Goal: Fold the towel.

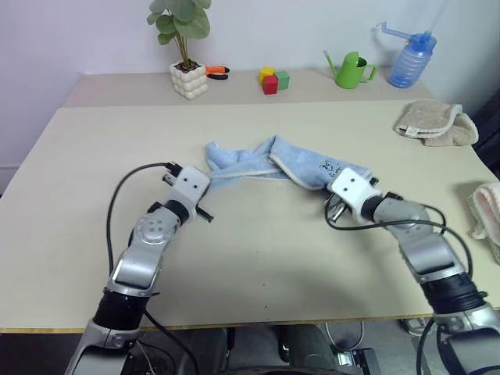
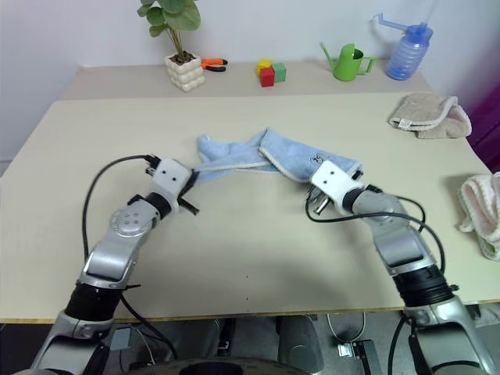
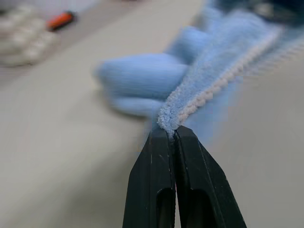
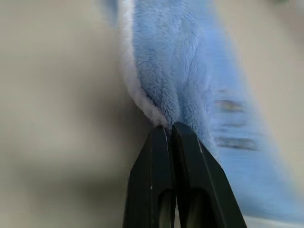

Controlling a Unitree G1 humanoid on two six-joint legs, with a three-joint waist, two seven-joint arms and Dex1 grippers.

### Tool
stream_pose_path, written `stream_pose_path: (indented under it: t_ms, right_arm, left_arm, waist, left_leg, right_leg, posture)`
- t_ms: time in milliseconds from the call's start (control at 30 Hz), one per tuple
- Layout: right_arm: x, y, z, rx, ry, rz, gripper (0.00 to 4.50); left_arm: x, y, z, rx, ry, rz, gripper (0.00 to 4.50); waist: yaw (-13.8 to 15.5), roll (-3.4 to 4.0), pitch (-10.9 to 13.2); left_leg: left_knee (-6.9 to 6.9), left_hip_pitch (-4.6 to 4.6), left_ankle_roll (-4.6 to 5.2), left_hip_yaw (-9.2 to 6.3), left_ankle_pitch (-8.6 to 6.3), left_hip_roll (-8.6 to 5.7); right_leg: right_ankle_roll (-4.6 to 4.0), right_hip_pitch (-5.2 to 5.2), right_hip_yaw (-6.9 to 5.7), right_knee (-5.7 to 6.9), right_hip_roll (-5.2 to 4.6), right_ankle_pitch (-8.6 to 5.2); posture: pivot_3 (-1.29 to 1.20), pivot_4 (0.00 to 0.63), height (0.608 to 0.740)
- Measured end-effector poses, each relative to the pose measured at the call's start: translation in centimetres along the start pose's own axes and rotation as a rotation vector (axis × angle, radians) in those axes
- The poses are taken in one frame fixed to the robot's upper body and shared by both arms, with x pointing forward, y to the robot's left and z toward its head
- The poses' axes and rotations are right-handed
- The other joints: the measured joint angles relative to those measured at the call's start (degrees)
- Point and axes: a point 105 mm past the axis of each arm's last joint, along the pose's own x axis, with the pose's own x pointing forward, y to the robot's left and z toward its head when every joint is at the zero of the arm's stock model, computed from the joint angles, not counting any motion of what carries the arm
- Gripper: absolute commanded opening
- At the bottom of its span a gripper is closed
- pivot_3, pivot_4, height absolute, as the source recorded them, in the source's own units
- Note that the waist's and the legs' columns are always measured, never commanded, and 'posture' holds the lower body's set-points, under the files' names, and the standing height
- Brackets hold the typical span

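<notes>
The light blue towel (image 1: 273, 162) lies bunched and twisted across the middle of the beige table (image 1: 258, 258), stretched between my two arms. My left gripper (image 3: 173, 134) is shut on the towel's whitish stitched edge (image 3: 199, 99) at its left end. At the right end my right gripper (image 4: 168, 127) is shut on a fold of the towel (image 4: 166, 61), close to the small dark blue embroidered mark (image 1: 327, 166). In the head views the left gripper (image 1: 205, 181) and the right gripper (image 1: 337, 186) sit at either end of the cloth.
A beige bunched towel (image 1: 433, 121) lies at the table's right, and a pale cream cloth (image 1: 488, 215) at its right edge. On the back table stand a potted plant (image 1: 187, 74), orange pliers (image 1: 217, 72), coloured blocks (image 1: 273, 79), a green watering can (image 1: 353, 70) and a blue spray bottle (image 1: 410, 58).
</notes>
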Motion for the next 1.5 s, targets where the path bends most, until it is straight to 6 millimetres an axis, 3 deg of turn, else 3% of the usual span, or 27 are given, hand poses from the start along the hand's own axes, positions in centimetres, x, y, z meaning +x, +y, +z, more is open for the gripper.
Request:
stream_pose_path:
  t_ms: [100, 300, 400, 500, 600, 700, 867, 967, 1067, 1200, 1367, 1500]
  right_arm:
    - [0.2, -4.3, 2.5, -0.06, -0.071, -0.121, 0.03]
    - [-0.2, -13.3, 9.1, -0.194, -0.226, -0.415, 0.03]
    - [-1.8, -16.7, 12.8, -0.243, -0.328, -0.546, 0.03]
    - [-3.2, -17.8, 15.0, -0.266, -0.424, -0.588, 0.03]
    - [-3.4, -16.9, 15.0, -0.263, -0.462, -0.533, 0.03]
    - [-3.2, -14.5, 12.9, -0.24, -0.452, -0.403, 0.03]
    - [-3.0, -7.1, 6.1, -0.091, -0.301, -0.028, 0.03]
    - [-4.4, -2.3, 3.5, -0.009, -0.21, 0.226, 0.03]
    - [-6.7, -0.1, 2.0, 0.076, -0.121, 0.387, 0.03]
    - [-8.9, 0.8, 0.9, 0.125, -0.039, 0.493, 0.03]
    - [-9.1, -0.2, 1.0, 0.136, -0.051, 0.46, 0.03]
    - [-8.5, -1.8, 0.9, 0.113, -0.057, 0.371, 0.03]
  left_arm:
    - [1.6, 4.1, 1.5, -0.01, -0.045, 0.158, 0.0]
    - [4.9, 13.1, 9.4, -0.078, -0.27, 0.469, 0.0]
    - [4.5, 17.0, 13.4, -0.124, -0.397, 0.579, 0.0]
    - [3.5, 19.3, 15.7, -0.123, -0.476, 0.606, 0.0]
    - [3.0, 19.8, 14.8, -0.086, -0.461, 0.566, 0.0]
    - [2.1, 18.6, 10.8, -0.017, -0.365, 0.459, 0.0]
    - [-1.1, 11.2, 2.9, 0.065, -0.111, 0.129, 0.0]
    - [-3.6, 6.0, 1.2, 0.057, -0.014, -0.078, 0.0]
    - [-5.3, 3.8, 0.9, 0.022, 0.024, -0.159, 0.0]
    - [-6.5, 5.7, 0.8, -0.011, 0.059, -0.067, 0.0]
    - [-7.3, 6.3, -0.5, -0.018, 0.112, -0.017, 0.0]
    - [-6.9, 9.0, -1.2, 0.018, 0.124, 0.154, 0.0]
  waist:
    - [0.1, -0.05, 0.0]
    - [0.0, -0.16, 0.1]
    - [-0.2, -0.18, 0.1]
    - [-0.8, -0.17, 0.1]
    - [-1.4, -0.16, 0.1]
    - [-1.7, -0.15, 0.1]
    - [-1.3, -0.12, 0.1]
    - [-0.9, -0.11, 0.1]
    - [-0.7, -0.1, 0.1]
    - [-0.4, -0.09, 0.1]
    - [0.0, -0.08, 0.1]
    - [0.3, -0.11, 0.1]
  left_leg:
    - [0.0, -0.01, -0.05, 0.0, 0.03, -0.01]
    - [0.01, -0.39, -0.38, 0.03, 0.22, -0.06]
    - [-0.02, -0.97, -0.4, 0.06, 0.23, -0.07]
    - [-0.21, -0.98, -0.36, 0.07, 0.2, -0.08]
    - [-0.17, -0.99, -0.28, 0.09, 0.16, -0.14]
    - [-0.07, -0.99, -0.27, 0.13, 0.16, -0.12]
    - [0.06, -0.97, -0.25, 0.12, 0.14, -0.04]
    - [0.09, -0.93, 0.12, 0.07, -0.07, -0.05]
    - [0.09, -0.79, 0.11, 0.05, -0.06, -0.03]
    - [0.06, -0.35, 0.09, 0.08, -0.05, 0.07]
    - [-0.01, 0.03, 0.12, 0.13, -0.07, 0.05]
    - [0.0, 0.0, 0.11, 0.08, -0.07, 0.02]
  right_leg:
    - [0.0, 0.0, -0.02, 0.0, 0.02, 0.01]
    - [0.02, -0.33, -0.05, -0.07, -0.03, 0.02]
    - [0.03, -0.96, -0.05, -0.03, -0.08, 0.02]
    - [0.04, -0.99, -0.11, -0.07, -0.12, 0.02]
    - [0.05, -0.97, -0.11, -0.07, -0.18, 0.02]
    - [0.08, -0.96, -0.09, 0.01, -0.18, 0.04]
    - [0.08, -0.91, -0.03, 0.06, -0.18, 0.04]
    - [0.07, -0.85, -0.03, 0.02, -0.21, 0.04]
    - [0.05, -0.73, -0.03, 0.05, -0.2, 0.05]
    - [0.0, -0.36, -0.05, 0.02, -0.07, 0.04]
    - [0.01, 0.01, -0.06, -0.04, -0.1, 0.02]
    - [0.01, 0.02, -0.09, -0.05, -0.12, 0.02]
  posture:
    - [0.0, 0.15, 0.731]
    - [0.0, 0.15, 0.731]
    - [0.0, 0.15, 0.731]
    - [0.0, 0.15, 0.731]
    - [0.0, 0.15, 0.731]
    - [0.0, 0.15, 0.731]
    - [0.0, 0.15, 0.731]
    - [0.0, 0.15, 0.731]
    - [0.0, 0.15, 0.731]
    - [0.0, 0.15, 0.731]
    - [0.0, 0.15, 0.731]
    - [0.0, 0.15, 0.731]
